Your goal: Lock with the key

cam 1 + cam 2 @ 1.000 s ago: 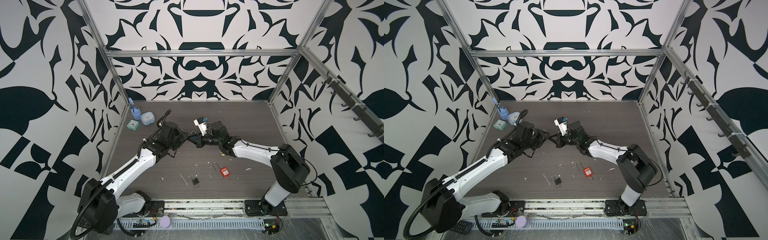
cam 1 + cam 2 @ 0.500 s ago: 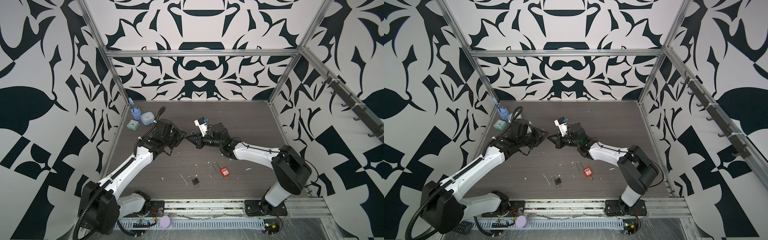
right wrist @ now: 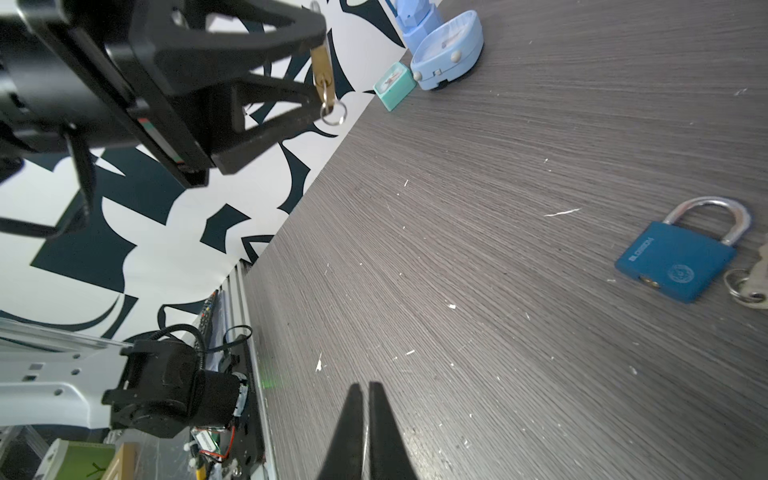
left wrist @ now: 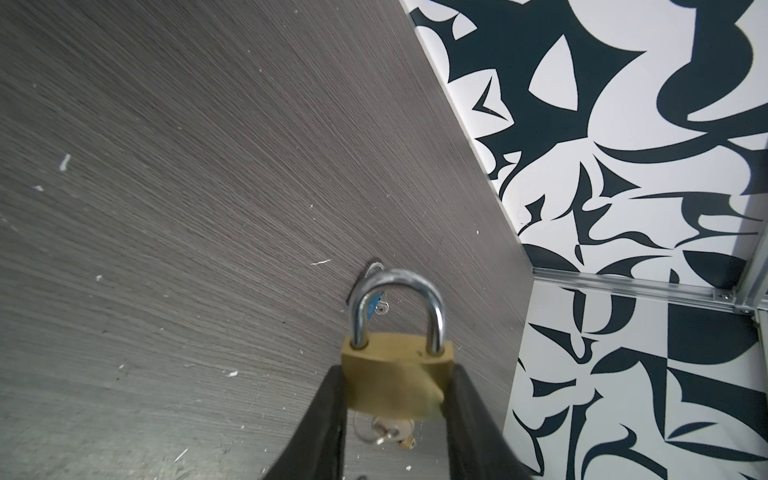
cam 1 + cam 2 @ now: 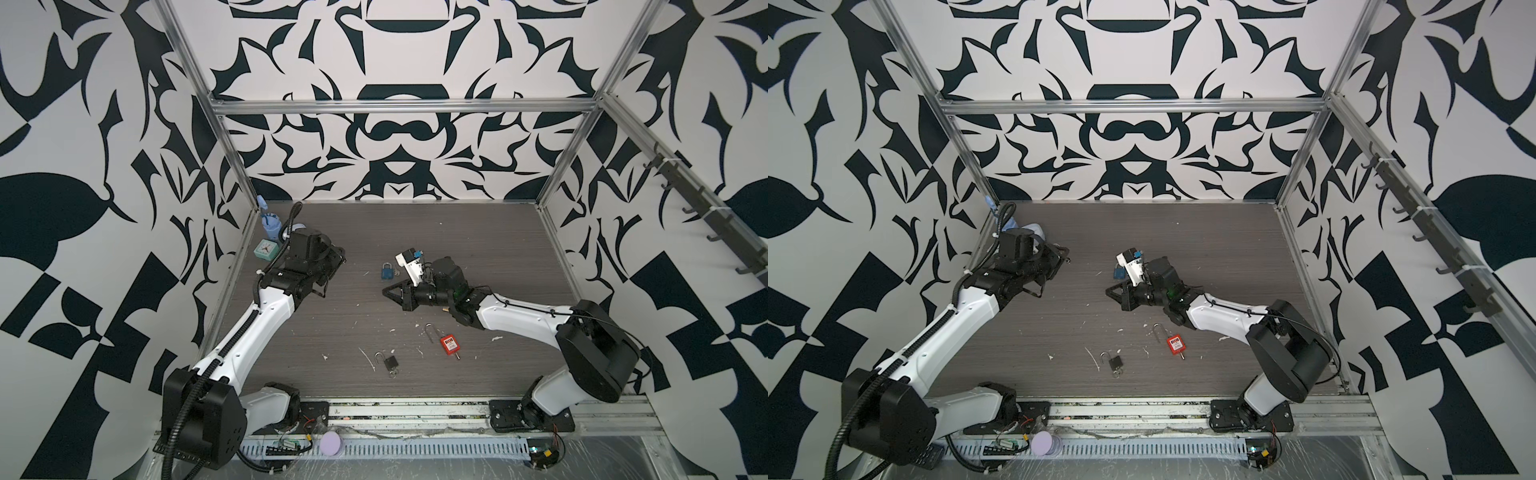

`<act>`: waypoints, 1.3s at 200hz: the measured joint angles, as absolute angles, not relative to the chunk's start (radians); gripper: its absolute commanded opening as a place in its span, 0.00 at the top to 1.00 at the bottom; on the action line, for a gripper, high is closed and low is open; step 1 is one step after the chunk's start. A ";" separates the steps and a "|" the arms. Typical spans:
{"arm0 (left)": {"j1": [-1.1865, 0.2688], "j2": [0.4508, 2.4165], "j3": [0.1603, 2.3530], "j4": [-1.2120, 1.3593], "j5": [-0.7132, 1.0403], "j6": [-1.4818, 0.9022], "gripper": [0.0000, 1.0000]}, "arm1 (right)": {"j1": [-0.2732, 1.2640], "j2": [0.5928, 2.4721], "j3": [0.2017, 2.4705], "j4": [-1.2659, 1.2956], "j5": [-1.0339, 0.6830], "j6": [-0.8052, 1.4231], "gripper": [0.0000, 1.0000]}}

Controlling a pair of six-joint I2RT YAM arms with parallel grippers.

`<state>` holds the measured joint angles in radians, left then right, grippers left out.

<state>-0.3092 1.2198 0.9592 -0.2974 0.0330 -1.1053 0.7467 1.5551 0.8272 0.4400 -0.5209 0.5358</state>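
My left gripper is shut on the body of a brass padlock, held in the air over the table's left side. Its steel shackle sits down in both holes. A key with a ring sticks out of the lock's underside. In the right wrist view the padlock shows edge-on with the key ring hanging. My right gripper hovers mid-table, apart from the lock. Only a thin slit shows between its fingers, and they hold nothing. Both top views show the left gripper and the right gripper well separated.
A blue padlock with its key lies just behind the right gripper. A red padlock and a black padlock lie nearer the front. A teal clock and a blue clock stand at the back left wall.
The two grippers met mid-table, with the right one at the key. The left arm has since pulled back left with the padlock. The right gripper has let go, its fingers parting slightly.
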 measured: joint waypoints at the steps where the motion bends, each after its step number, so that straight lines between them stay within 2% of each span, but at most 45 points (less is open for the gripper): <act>1: -0.309 1.220 0.959 -0.297 0.033 -1.105 1.00 | 0.747 1.555 0.829 0.440 -0.521 0.534 0.77; 19: -0.311 1.220 0.959 -0.297 0.063 -1.091 1.00 | 0.747 1.562 0.868 0.448 -0.523 0.544 0.70; 38: -0.322 1.221 0.959 -0.302 0.094 -1.081 1.00 | 0.747 1.584 0.918 0.479 -0.524 0.551 0.68; 113: -0.384 1.266 0.982 -0.396 0.207 -1.031 1.00 | 0.747 1.737 1.001 0.566 -0.546 0.620 0.68; 260: -0.400 1.319 1.008 -0.413 0.245 -1.024 1.00 | 0.747 1.773 1.015 0.573 -0.556 0.645 0.74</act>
<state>-0.3996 1.3193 1.0084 -0.4133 0.2447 -1.0237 0.7471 1.7725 1.0149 0.5732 -0.5564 0.6453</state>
